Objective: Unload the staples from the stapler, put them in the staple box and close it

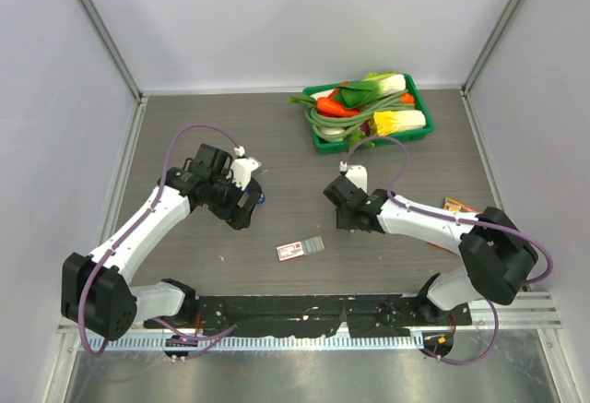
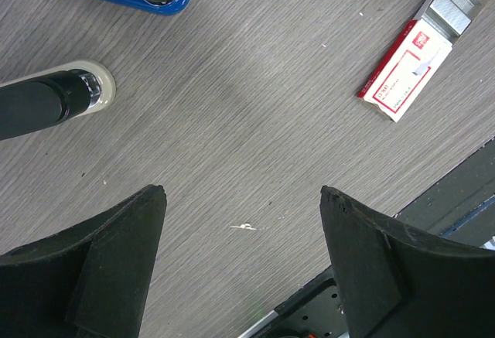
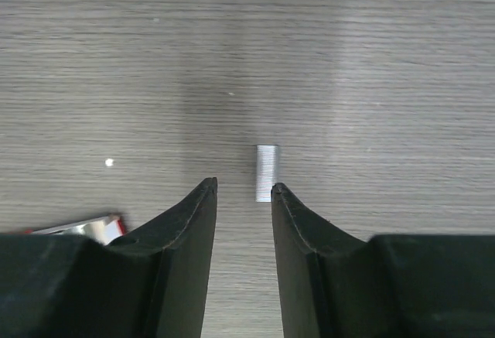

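Right gripper [image 3: 243,185], narrowly parted and empty, hangs beside the loose staples [image 3: 267,172] on the table [image 3: 387,59], left gripper [image 2: 244,192] wide open; unloading isn't done yet, the staples still to be picked up.

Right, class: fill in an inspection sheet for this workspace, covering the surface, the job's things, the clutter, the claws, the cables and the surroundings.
Surface: grey wood-grain tabletop, a few pale specks.
Job's things: short silvery metal strip of staples lies loose on the table; blue-rimmed black stapler lies ahead of the left claw.
Clutter: green plastic tray of toy vegetables; flat white-and-red cardboard box, silvery contents sticking out of one end; small orange packet.
Claws: left claw open and empty; right claw narrowly open, the staples just past its tips.
Cables: purple cables loop along both arms.
Surroundings: pale walls, metal corner posts.
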### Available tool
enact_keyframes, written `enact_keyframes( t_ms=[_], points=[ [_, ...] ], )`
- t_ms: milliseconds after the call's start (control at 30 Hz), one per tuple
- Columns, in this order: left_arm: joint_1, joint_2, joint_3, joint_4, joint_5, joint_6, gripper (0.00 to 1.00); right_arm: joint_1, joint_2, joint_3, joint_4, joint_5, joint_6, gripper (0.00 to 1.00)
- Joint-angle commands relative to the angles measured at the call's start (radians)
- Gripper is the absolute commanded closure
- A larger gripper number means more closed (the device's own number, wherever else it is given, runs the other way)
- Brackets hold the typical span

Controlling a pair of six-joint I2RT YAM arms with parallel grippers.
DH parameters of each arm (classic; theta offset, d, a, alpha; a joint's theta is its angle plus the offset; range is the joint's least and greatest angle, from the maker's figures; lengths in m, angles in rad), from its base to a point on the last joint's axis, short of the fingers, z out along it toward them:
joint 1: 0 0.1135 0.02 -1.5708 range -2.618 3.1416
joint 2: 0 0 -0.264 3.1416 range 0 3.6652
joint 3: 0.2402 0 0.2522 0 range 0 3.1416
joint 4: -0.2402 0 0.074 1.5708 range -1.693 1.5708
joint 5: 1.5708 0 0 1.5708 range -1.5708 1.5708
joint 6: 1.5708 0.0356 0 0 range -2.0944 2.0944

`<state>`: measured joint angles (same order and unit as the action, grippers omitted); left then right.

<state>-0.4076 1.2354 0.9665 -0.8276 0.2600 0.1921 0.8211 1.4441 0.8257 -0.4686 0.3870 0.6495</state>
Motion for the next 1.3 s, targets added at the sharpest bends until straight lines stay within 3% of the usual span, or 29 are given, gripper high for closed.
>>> enact_keyframes(
  t_ms=[0, 333, 633, 733, 867, 967, 1267],
  points=[
    [-0.002, -0.013, 0.020, 0.001, -0.007, 0.017, 0.15, -0.010, 0.012, -0.008, -0.024, 0.073, 0.001, 0.59],
    [-0.004, -0.025, 0.015, -0.002, -0.011, 0.021, 0.15, -0.013, 0.051, -0.023, -0.028, 0.124, 0.004, 0.58],
    [-0.003, -0.027, 0.014, -0.004, -0.015, 0.024, 0.15, -0.020, 0.087, -0.056, 0.022, 0.095, 0.004, 0.65],
    [-0.002, -0.024, 0.011, -0.002, -0.015, 0.026, 0.15, -0.022, 0.088, -0.062, 0.028, 0.089, 0.001, 0.70],
    [-0.002, -0.022, 0.009, -0.002, -0.015, 0.026, 0.15, -0.022, 0.064, -0.071, 0.039, 0.069, -0.002, 0.86],
    [-0.004, -0.022, 0.008, 0.001, -0.013, 0.023, 0.15, -0.017, 0.035, -0.071, 0.041, 0.033, -0.001, 0.92],
    [-0.002, -0.022, 0.003, 0.005, -0.011, 0.020, 0.15, 0.147, -0.059, -0.030, 0.076, 0.036, 0.071, 0.92]
  ],
)
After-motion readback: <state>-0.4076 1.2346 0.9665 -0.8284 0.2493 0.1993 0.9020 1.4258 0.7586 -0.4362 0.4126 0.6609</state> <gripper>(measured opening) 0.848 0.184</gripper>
